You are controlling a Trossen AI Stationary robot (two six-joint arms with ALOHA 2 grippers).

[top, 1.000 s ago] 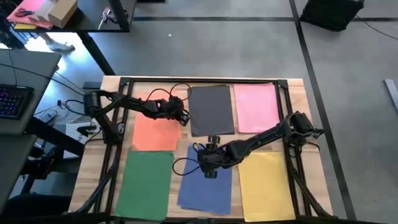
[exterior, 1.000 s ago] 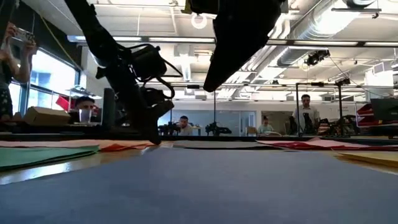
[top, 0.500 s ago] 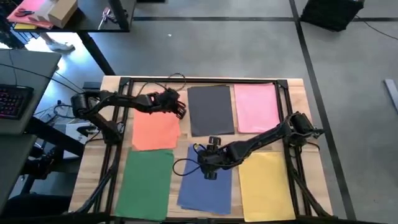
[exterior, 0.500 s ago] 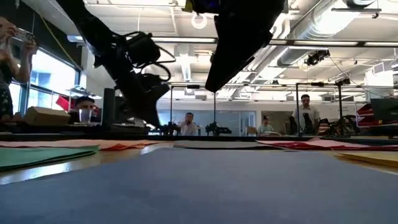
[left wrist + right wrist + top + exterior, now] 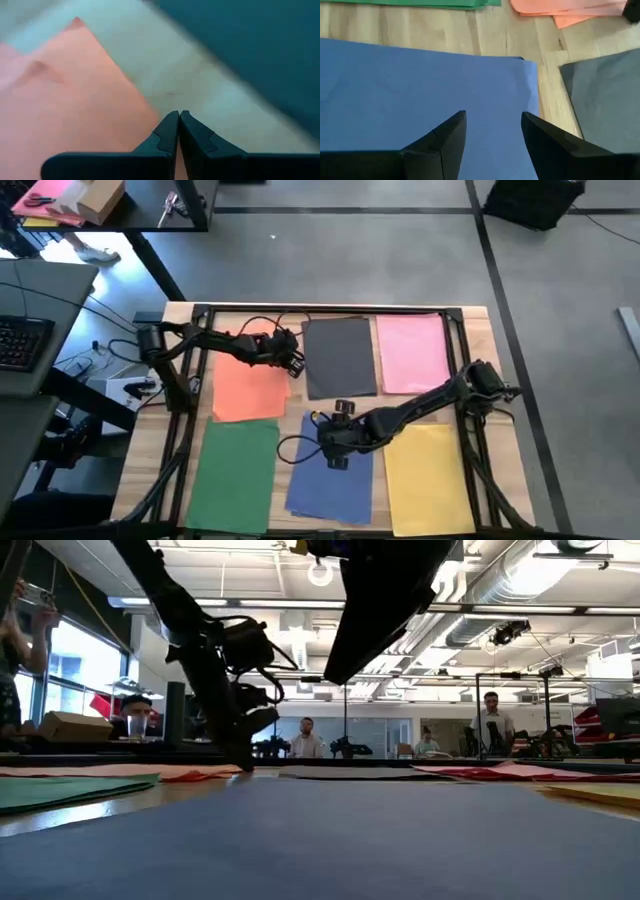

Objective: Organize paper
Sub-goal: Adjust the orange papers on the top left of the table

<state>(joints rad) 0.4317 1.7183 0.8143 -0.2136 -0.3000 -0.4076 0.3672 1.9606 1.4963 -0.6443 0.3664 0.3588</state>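
Paper is laid out in a two-by-three grid on the wooden bench [image 5: 470,330], seen from the high view. Back row has the orange sheet [image 5: 248,385], then the dark grey sheet [image 5: 340,358], then the pink sheet [image 5: 412,352]. Front row is the green sheet [image 5: 233,475], the blue sheet [image 5: 330,480] and the yellow sheet [image 5: 428,478]. None of the piles overlap each other, there's bare wood showing between them.

Left gripper [image 5: 292,360] sits about midway along the right edge of the orange sheet, right at the gap between it and the dark grey one. From its wrist cam the fingers [image 5: 167,135] are pressed together with nothing between them, tips over the strip of wood at the orange paper's edge. The orange paper looks a bit rumpled, and in the right wrist view there's more than one orange layer, slightly fanned out.

Right gripper [image 5: 333,450] is reaching across from the right side and hangs over the far end of the blue sheet. Its fingers [image 5: 445,137] are spread apart, holding nothing, with blue paper showing between them.

Low view shows a few people in the room behind the bench, well away from it.
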